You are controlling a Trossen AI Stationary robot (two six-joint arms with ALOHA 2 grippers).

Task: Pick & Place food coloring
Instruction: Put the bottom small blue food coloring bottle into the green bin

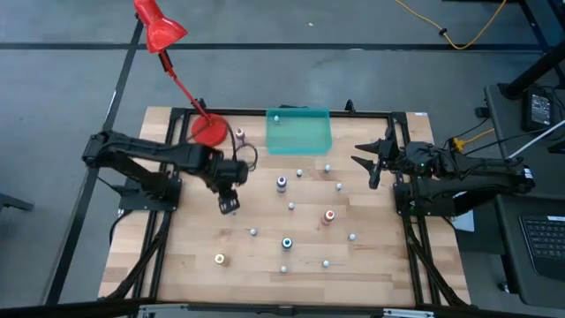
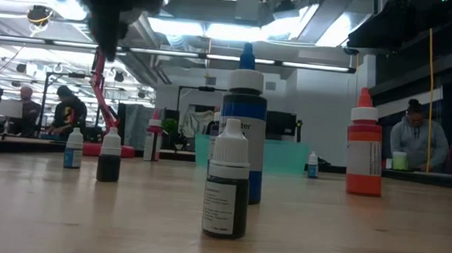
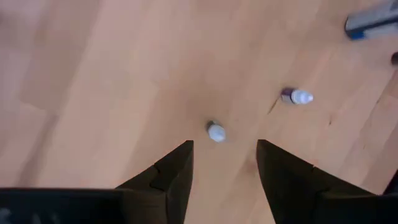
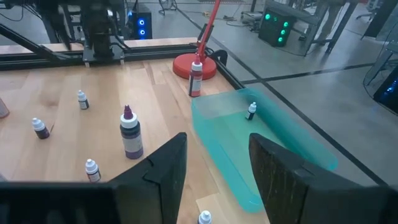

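Food coloring bottles stand scattered across your counter (image 1: 185,265), nearly all of them yet to be moved. Nearest the front edge you have the yellow bottle (image 1: 220,259), the blue bottle (image 1: 287,242) and a few tiny whitish ones. Further in stand the red-orange bottle (image 1: 329,215), the purple bottle (image 1: 282,183) and more small whitish bottles. At the back, the pink bottle (image 1: 239,134) stands beside the lamp base (image 1: 209,130).

Only one small bottle (image 4: 251,111) stands in the teal tray (image 1: 299,130) at the back edge, so I judge the job barely started: one in, the rest out on the wood.

Your left pincer (image 1: 229,206) hangs over the left-middle of the counter with nothing between its fingers; its wrist view shows the jaws parted to a moderate gap and a small whitish bottle (image 3: 216,132) just ahead of them, with another (image 3: 296,96) a little beyond. That near one looks like your next pick.

Your right pincer (image 1: 374,170) waits at the right back edge, near the tray, jaws likewise parted and empty.

The red lamp (image 1: 160,26) leans over the back-left corner; its arm and base crowd the left arm's route to the tray, and the pink bottle stands right there too. People sit at desks well beyond the counter.
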